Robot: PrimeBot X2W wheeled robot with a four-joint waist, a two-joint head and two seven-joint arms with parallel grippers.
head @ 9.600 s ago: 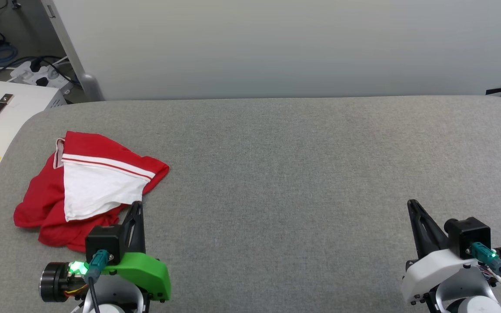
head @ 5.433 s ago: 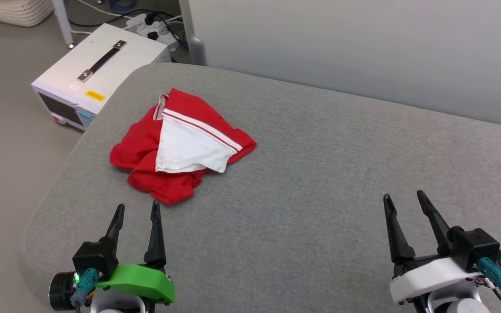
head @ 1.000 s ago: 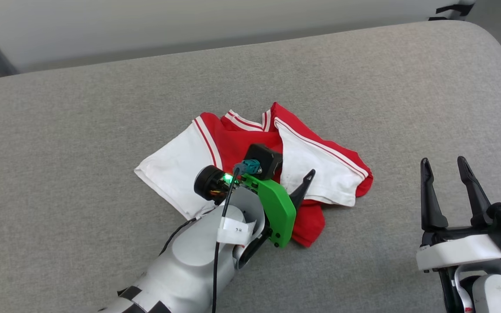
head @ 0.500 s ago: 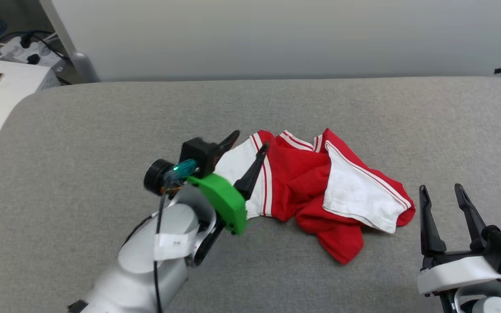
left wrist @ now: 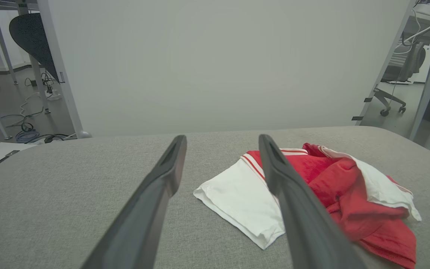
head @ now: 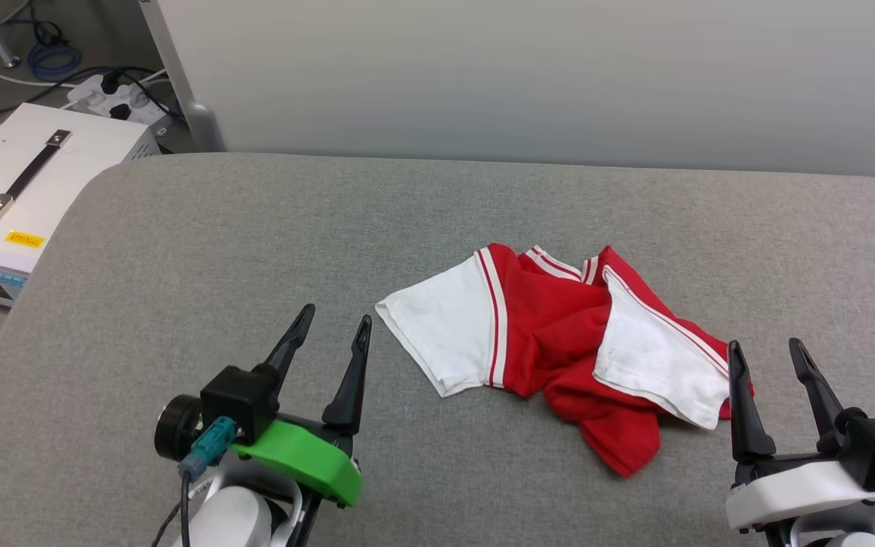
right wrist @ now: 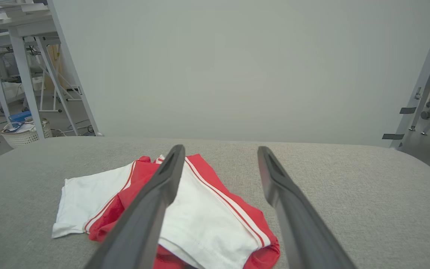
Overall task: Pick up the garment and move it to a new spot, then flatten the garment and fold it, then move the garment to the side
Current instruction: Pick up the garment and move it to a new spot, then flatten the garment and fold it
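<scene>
Grey surface point(head: 179, 251): both jaws wide open, empty; garment point(head: 551, 334) crumpled

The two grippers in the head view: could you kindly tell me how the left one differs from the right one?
The left gripper wears a green cover, the right gripper a white cover. The left gripper sits over bare grey padding, apart from the red-and-white jersey; the right gripper sits at the jersey's edge. Both have dark jaws, open and empty.
</scene>
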